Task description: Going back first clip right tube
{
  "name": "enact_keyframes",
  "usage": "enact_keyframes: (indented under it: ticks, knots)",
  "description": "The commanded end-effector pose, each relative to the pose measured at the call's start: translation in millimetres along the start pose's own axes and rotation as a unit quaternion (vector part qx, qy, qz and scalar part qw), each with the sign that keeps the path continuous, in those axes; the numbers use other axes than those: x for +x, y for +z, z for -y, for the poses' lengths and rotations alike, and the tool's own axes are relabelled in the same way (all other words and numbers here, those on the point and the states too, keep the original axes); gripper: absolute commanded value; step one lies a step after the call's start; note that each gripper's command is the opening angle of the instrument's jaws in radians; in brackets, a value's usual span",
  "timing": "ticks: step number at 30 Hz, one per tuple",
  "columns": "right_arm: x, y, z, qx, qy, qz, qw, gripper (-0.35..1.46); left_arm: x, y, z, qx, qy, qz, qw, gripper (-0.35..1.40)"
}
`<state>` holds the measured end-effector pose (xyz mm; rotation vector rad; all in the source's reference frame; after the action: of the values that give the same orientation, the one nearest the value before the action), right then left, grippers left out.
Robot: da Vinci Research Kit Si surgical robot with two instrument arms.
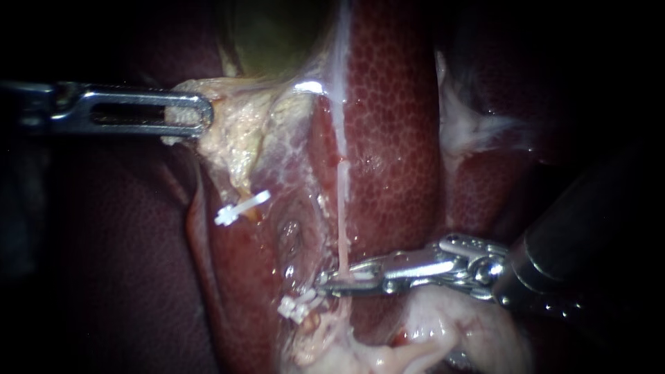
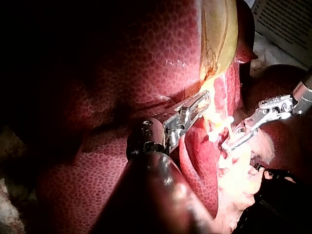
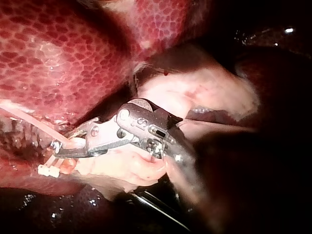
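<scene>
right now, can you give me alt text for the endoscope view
The right instrument reaches the thin pale tube lying on the liver, beside a white clip. The left instrument grips pale tissue below the gallbladder; a second white clip sits between the two instruments.

Dark red, finely mottled liver (image 1: 395, 125); yellow-green gallbladder (image 1: 277, 34); pale pink tube (image 1: 342, 215); white clips (image 1: 239, 208).

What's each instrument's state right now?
Left instrument: shut on pale tissue.
Right instrument: shut across the tube.
</scene>
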<state>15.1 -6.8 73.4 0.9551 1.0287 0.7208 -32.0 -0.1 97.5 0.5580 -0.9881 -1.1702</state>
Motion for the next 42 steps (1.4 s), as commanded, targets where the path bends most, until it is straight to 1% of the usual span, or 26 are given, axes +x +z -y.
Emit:
enact_keyframes:
  ticks: [1, 10, 11, 12, 13, 15, 17, 19, 21, 24, 27, 29, 33, 37, 40, 42]
  knots:
    - [0.0, 0.0, -0.1, 0.0, 0.0, 0.0, 1.0, -0.35, 0.0, 0.0, 0.0, 0.0, 0.0, 0.0, 1.0, -0.35]
    - [0.0, 0.1, 0.1, 0.001, -0.001, 0.003, 1.0, -0.35, 0.0, 0.0, 0.0, 0.0, 0.0, 0.0, 1.0, -0.35]
    - [0.0, 0.1, 0.1, 0.004, -0.001, -0.001, 1.0, -0.35, 0.0, 0.0, 0.0, 0.0, 0.0, 0.0, 1.0, -0.35]
    - [0.2, 0.2, 0.2, 0.006, 0.003, -0.005, 1.0, -0.17, 0.0, 0.0, 0.0, 0.0, 0.0, 0.0, 1.0, -0.35]
    - [0.4, 0.4, 0.3, 0.008, -0.005, -0.01, 0.9999, 0.07, 0.0, 0.0, 0.0, 0.0, 0.0, 0.0, 1.0, -0.35]
    - [0.8, 0.7, 0.3, 0.009, -0.016, -0.013, 0.9997, 0.32, 0.0, 0.1, 0.1, 0.0, 0.0, 0.0, 1.0, -0.35]
    - [1.1, 1.1, 0.2, 0.009, -0.036, -0.015, 0.9992, 0.46, 0.0, 0.1, 0.1, 0.0, 0.0, 0.0, 1.0, -0.35]
    - [1.2, 1.2, 0.2, 0.006, -0.048, -0.017, 0.9987, 0.52, 0.0, 0.1, 0.1, 0.0, 0.0, 0.0, 1.0, -0.35]
    - [1.2, 1.3, 0.2, -0.001, -0.06, -0.022, 0.998, 0.55, 0.0, 0.1, 0.1, 0.0, 0.0, 0.0, 1.0, -0.35]
    - [1.4, 1.2, 0.1, -0.024, -0.082, -0.036, 0.9957, 0.6, 0.0, 0.2, 0.0, 0.0, 0.0, 0.0, 1.0, -0.35]
    - [1.8, 0.6, 0.0, -0.025, -0.104, -0.038, 0.9936, 0.6, 0.0, 0.2, 0.0, 0.0, 0.0, 0.0, 1.0, -0.35]
    - [2.0, -0.1, -0.1, -0.025, -0.129, -0.038, 0.9907, 0.6, 0.1, 0.2, 0.0, 0.0, 0.0, 0.0, 1.0, -0.35]
    - [2.0, -1.6, -0.3, -0.029, -0.159, -0.04, 0.986, 0.6, 0.1, 0.2, 0.0, -0.001, 0.0, 0.001, 1.0, -0.35]
    - [2.1, -3.2, -0.5, -0.028, -0.181, -0.04, 0.9823, 0.6, 0.1, 0.2, 0.0, -0.001, 0.0, 0.001, 1.0, -0.35]
    - [2.8, -4.7, -0.3, -0.026, -0.197, -0.04, 0.9792, 0.6, 0.1, 0.2, 0.0, -0.001, 0.0, 0.001, 1.0, -0.35]
    - [3.9, -6.3, 0.2, -0.025, -0.212, -0.041, 0.976, 0.6, 0.1, 0.3, 0.0, -0.001, 0.0, 0.001, 1.0, -0.35]
